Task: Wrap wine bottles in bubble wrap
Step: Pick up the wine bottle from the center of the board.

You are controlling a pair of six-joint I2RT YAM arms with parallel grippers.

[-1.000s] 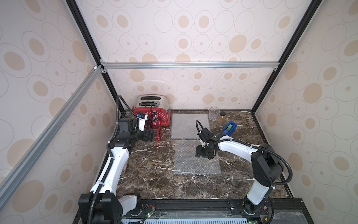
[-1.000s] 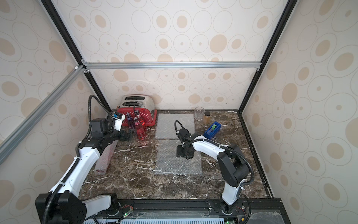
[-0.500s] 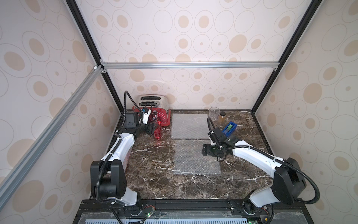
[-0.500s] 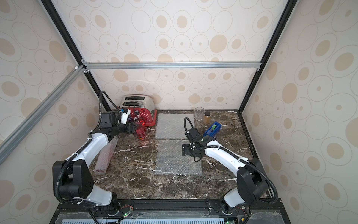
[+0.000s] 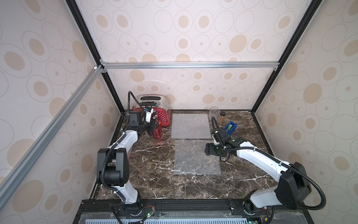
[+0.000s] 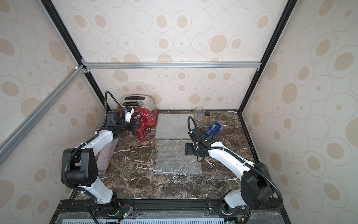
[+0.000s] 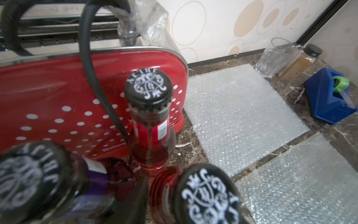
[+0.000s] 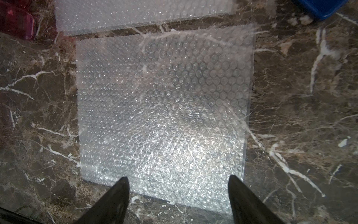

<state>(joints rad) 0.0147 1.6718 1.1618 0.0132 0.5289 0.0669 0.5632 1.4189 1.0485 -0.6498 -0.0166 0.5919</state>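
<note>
Our left end effector [image 5: 152, 128] sits among the upright wine bottles [image 7: 149, 124] (gripping or not, we cannot tell). The right end effector [image 8: 178, 177] gapes empty, bubble wrap [image 8: 164, 106] lying flat just ahead.

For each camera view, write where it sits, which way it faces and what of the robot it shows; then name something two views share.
Top views: high at the front, looking down at the table; left arm and right arm show whole.
Left wrist: on its arm, facing the wine bottles and red toaster; a dark finger shows.
Right wrist: on its arm, looking down on the near bubble wrap sheet; open fingertips show.
Shared: both wrist views catch the blue tape dispenser.
</note>
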